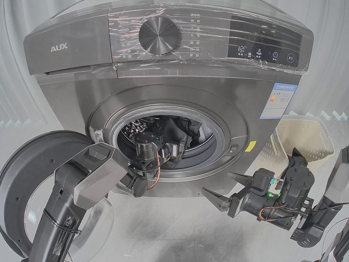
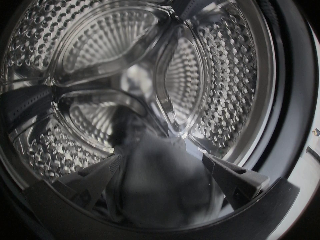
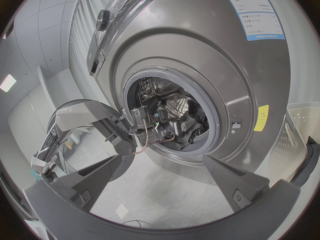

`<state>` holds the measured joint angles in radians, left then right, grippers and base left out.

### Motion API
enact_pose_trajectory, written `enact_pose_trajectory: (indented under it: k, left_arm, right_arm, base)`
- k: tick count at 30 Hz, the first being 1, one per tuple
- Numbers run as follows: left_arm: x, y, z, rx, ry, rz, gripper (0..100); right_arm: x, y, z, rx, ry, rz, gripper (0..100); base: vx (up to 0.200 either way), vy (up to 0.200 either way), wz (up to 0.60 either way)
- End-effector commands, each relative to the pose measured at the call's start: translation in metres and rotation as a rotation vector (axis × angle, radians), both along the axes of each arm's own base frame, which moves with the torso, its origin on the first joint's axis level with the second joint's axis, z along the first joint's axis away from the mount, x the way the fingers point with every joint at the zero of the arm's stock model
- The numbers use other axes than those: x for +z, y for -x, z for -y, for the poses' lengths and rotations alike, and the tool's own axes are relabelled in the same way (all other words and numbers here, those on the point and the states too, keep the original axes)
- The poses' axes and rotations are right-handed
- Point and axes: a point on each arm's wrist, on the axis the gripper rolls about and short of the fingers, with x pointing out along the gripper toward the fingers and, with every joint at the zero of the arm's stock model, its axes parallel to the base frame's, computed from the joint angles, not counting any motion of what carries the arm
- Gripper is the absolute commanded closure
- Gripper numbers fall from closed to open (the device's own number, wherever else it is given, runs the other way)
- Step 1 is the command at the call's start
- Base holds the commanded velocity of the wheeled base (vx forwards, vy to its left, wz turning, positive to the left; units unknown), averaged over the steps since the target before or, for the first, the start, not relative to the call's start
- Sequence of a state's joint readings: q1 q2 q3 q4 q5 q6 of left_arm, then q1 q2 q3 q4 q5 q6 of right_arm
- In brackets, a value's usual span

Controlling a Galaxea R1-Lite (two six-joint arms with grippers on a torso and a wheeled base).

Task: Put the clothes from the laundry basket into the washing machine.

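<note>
The washing machine (image 1: 72, 91), a grey front-loader, occupies the centre and upper part of the head view. Its round door (image 1: 21, 179) stands swung fully open at the lower left of the frame. The laundry basket (image 1: 309, 139), cream with perforated walls, stands on the floor just beside the machine at the right of the frame. A piece of dark fabric (image 3: 311, 160) hangs over its rim. The drum (image 2: 133, 67) is exposed through the open port at the centre of the head view. A dark garment (image 2: 160, 190) lies in the drum just inside the port rim, bunched in a heap. The left arm extends from the lower left of the head view into the port. The left gripper (image 2: 161, 157) is inside the drum with its fingers spread wide, one on each side of the garment and not closed on it. The right gripper (image 1: 216, 182) hangs above the floor at the lower right of the head view, in front of the machine and near the basket. Its fingers are spread apart and hold nothing. A round control dial (image 1: 159, 35) sits at the top centre of the panel under clear plastic film. A yellow sticker (image 1: 250, 146) is fixed beside the port.
</note>
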<state>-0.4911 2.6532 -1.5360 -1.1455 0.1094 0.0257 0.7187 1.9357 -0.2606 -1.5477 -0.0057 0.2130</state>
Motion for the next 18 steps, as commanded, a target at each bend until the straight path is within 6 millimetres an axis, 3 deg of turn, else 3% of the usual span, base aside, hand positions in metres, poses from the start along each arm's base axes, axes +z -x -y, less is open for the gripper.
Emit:
enact_pose_trajectory:
  k: [1,13,14,18]
  left_arm:
    - [-0.014,0.021,-0.003,-0.062,-0.061,-0.088,0]
    - [-0.038,0.018,-0.002,-0.064,-0.086,-0.115,0]
    - [-0.037,0.017,-0.002,-0.063,-0.086,-0.110,100]
    - [-0.026,0.011,0.001,-0.051,-0.061,-0.068,100]
  right_arm:
    - [0.000,0.000,0.000,0.000,0.000,0.000,0]
    - [0.000,0.000,0.000,0.000,0.001,-0.001,0]
    - [0.000,0.000,0.000,0.000,0.001,-0.001,0]
    - [0.000,0.000,0.000,0.000,0.001,-0.001,0]
  base:
    - [0.000,0.000,0.00]
    - [0.000,0.000,0.00]
    - [0.000,0.000,0.00]
    - [0.000,0.000,0.00]
